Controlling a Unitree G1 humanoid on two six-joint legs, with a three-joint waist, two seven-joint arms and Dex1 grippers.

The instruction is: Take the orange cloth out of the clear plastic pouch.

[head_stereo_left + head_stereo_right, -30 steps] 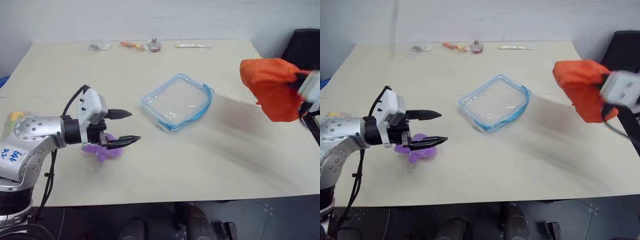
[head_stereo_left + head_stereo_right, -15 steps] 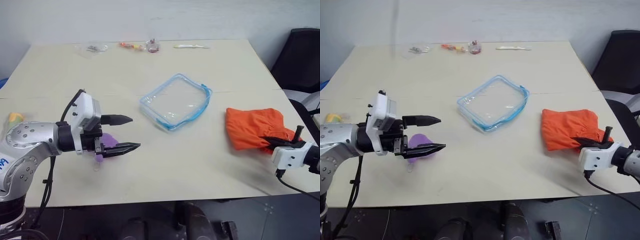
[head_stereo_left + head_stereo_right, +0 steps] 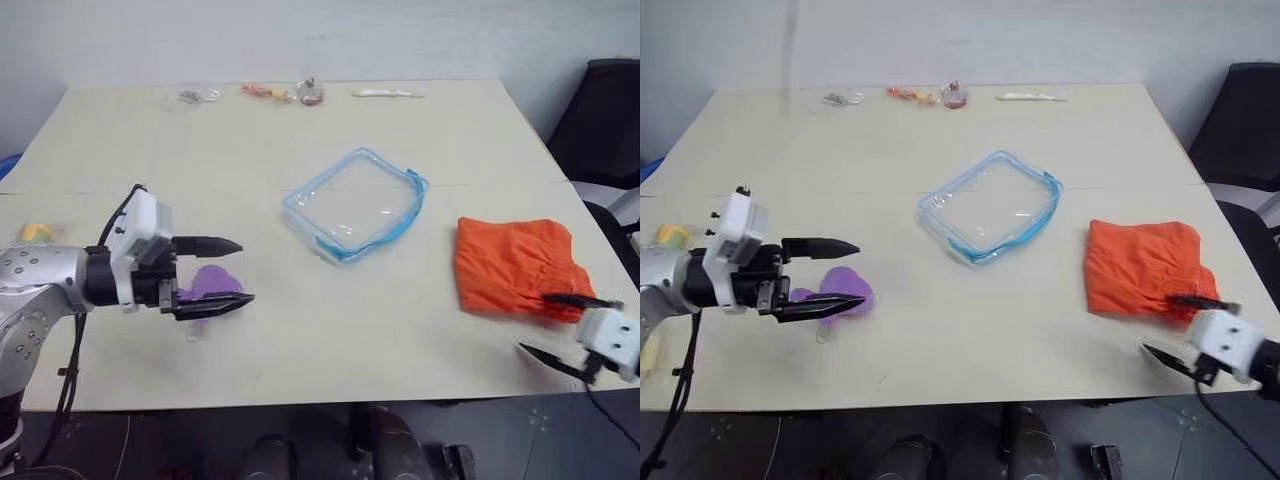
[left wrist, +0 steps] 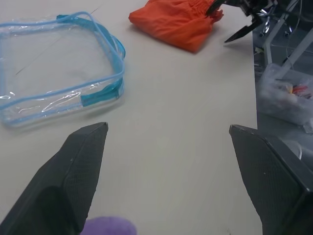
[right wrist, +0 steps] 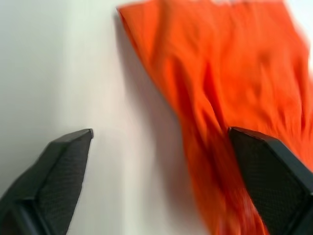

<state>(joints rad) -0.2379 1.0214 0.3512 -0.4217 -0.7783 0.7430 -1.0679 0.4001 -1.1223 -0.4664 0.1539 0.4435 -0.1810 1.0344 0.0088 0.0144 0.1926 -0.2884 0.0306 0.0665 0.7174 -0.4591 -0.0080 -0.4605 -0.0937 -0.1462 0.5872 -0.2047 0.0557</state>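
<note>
On table [image 3: 420, 330], orange cloth [image 3: 512, 265] lies right of emptied clear plastic pouch [image 3: 355, 203]; task looks done, left gripper [image 3: 228, 272] and right gripper [image 3: 560, 327] open, empty.

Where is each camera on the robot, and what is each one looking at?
Head eyes: sit on the head, look down at the table; both arms show.
Left wrist: looks past the open left tool at the clear plastic pouch, the orange cloth and the right tool.
Right wrist: looks along the open right tool at the cloth.
Shared: every view shows the orange cloth, lying outside the pouch.
</note>
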